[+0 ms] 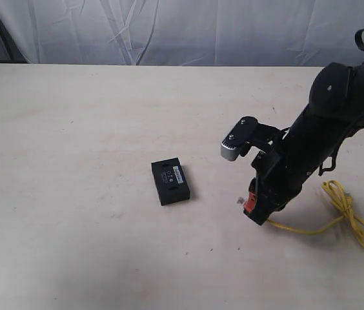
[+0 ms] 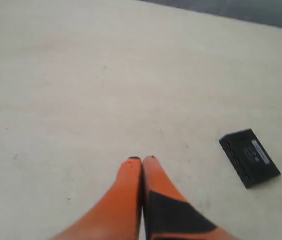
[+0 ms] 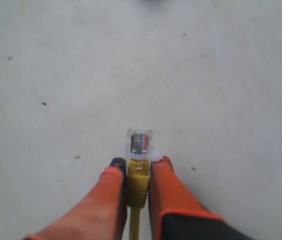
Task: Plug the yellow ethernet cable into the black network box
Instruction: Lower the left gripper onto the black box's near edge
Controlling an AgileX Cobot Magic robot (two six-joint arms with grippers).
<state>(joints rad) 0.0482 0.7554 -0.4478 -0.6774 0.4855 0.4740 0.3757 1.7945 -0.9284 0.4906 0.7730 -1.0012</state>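
The yellow ethernet cable (image 3: 137, 189) sits pinched behind its plug (image 3: 140, 141) in the right hand (image 3: 137, 167); left hand (image 2: 142, 161) closed, empty. Next: carry it to the black network box (image 1: 170, 181), port side unclear.

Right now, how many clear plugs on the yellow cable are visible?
1: the clear plug sticks out past the right gripper pinching the yellow ethernet cable. The other end may be hidden in its coils.

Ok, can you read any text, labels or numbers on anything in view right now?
White label on the black network box: print present, too blurred to read.
Small marks beside it: too small to read.
Yellow ethernet cable, clear plug: no text visible.
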